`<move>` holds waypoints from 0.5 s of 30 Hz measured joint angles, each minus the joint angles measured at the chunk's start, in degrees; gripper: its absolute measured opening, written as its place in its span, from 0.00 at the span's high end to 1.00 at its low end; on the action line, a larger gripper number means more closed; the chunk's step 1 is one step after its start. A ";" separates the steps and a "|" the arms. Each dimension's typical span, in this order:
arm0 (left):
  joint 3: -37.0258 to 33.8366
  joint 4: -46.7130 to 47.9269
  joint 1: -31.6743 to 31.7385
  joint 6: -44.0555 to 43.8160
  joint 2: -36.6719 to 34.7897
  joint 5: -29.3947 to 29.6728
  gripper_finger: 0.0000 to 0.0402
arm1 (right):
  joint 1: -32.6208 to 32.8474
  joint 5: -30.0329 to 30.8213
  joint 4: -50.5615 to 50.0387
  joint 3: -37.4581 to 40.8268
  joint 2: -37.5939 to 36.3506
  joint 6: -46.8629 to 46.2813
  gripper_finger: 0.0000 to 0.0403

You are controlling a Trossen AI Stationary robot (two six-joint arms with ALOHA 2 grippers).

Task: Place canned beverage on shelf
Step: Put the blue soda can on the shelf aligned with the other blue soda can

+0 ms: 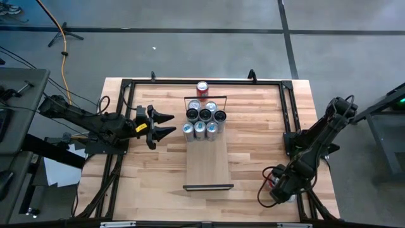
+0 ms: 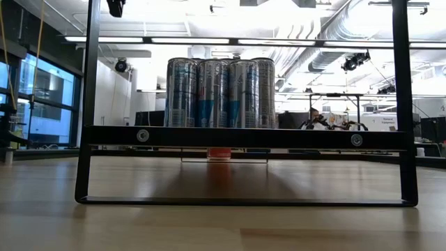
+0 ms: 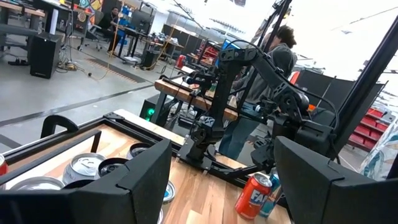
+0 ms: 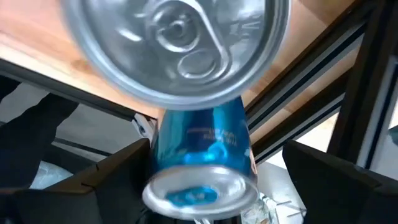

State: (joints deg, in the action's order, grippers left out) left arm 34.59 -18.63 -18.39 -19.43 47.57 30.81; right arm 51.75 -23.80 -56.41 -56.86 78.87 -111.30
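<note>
The step in hand looks like fetching the next can: the right gripper point(image 1: 278, 188) hangs low at the near right corner of the table, over the supply of cans there, well apart from the shelf point(image 1: 207, 161). In the right wrist view its fingers point(image 4: 93, 180) stand wide apart on either side of a blue can point(image 4: 202, 152), with no pad seen touching it, so the gripper is judged released and not yet grasping. The next move calls for closing squarely on the can, then carrying it to the shelf's bare near half, since silver cans point(image 1: 204, 120) already crowd its far end. The left gripper point(image 1: 166, 124) waits spread apart and empty, just left of those cans
</note>
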 joint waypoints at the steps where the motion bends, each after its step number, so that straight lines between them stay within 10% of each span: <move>1: 0.00 0.04 0.00 -0.01 0.00 0.00 0.39 | 0.00 -0.22 0.59 0.68 0.00 -0.47 0.13; 15: 0.00 1.34 0.00 -0.01 -0.01 0.00 0.39 | 0.02 -4.46 1.51 1.55 0.00 1.76 0.43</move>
State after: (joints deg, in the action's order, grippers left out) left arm 34.59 -17.29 -18.39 -19.44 47.56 30.81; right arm 51.77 -28.26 -54.90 -55.31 78.87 -109.55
